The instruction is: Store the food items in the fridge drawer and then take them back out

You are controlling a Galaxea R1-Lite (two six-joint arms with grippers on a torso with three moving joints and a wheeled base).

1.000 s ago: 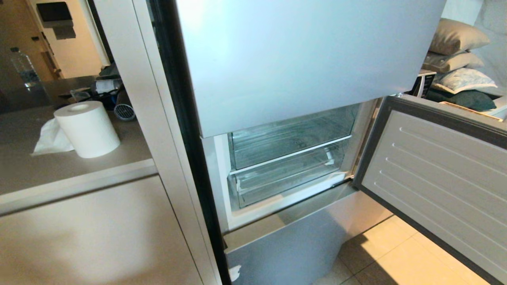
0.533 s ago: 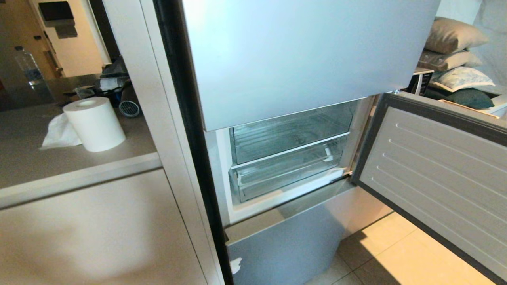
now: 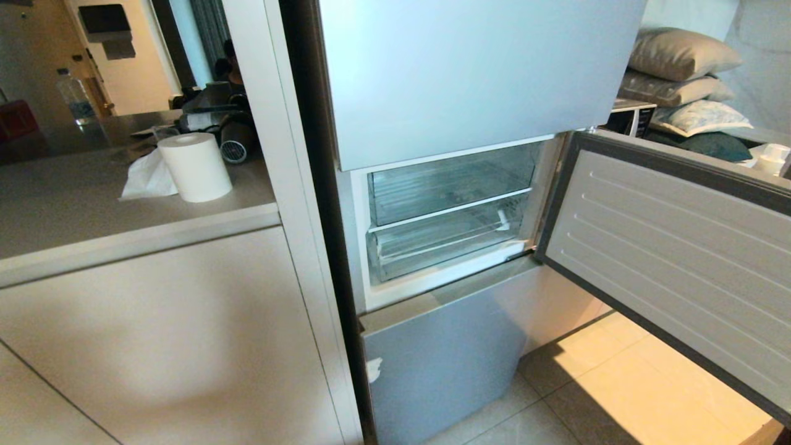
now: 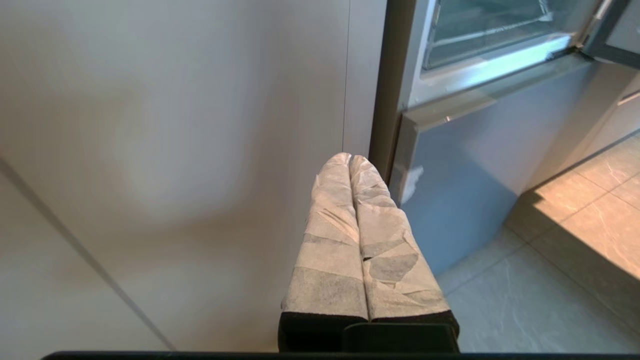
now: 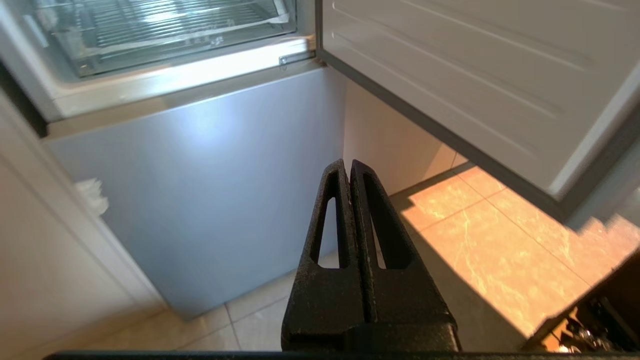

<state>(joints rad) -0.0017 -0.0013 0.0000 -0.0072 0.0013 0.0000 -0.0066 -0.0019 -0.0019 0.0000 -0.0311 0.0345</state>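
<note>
The right hand (image 5: 350, 167) is pressed together, its two black fingers (image 5: 372, 225) meeting along their length with nothing between them. It hangs low in front of the fridge, pointing at the closed grey lower door (image 5: 200, 190) and the tiled floor (image 5: 475, 235) beside it. The left hand (image 4: 350, 159) is likewise pressed together and holds nothing; its fingers are wrapped in pale cloth, and it points at the seam where the beige cabinet side (image 4: 175, 150) meets the fridge. Neither hand shows in the head view.

The fridge drawer (image 3: 442, 247) sits well above and beyond both hands, in the open middle compartment. It is the lower of two clear plastic bins, pushed in, with a whitish chipped corner at its front right. From the right wrist view its ribbed floor (image 5: 165, 25) shows. The deeper clear bin (image 3: 451, 185) lies directly above it. No food item can be seen in either bin or near the hands.

The compartment's door (image 3: 667, 259) stands swung open to the right, over the sunlit floor. To the left of the fridge, the bench (image 3: 74, 210) carries a roll of paper towel (image 3: 194, 167) with a crumpled tissue (image 3: 145, 179) touching it.
</note>
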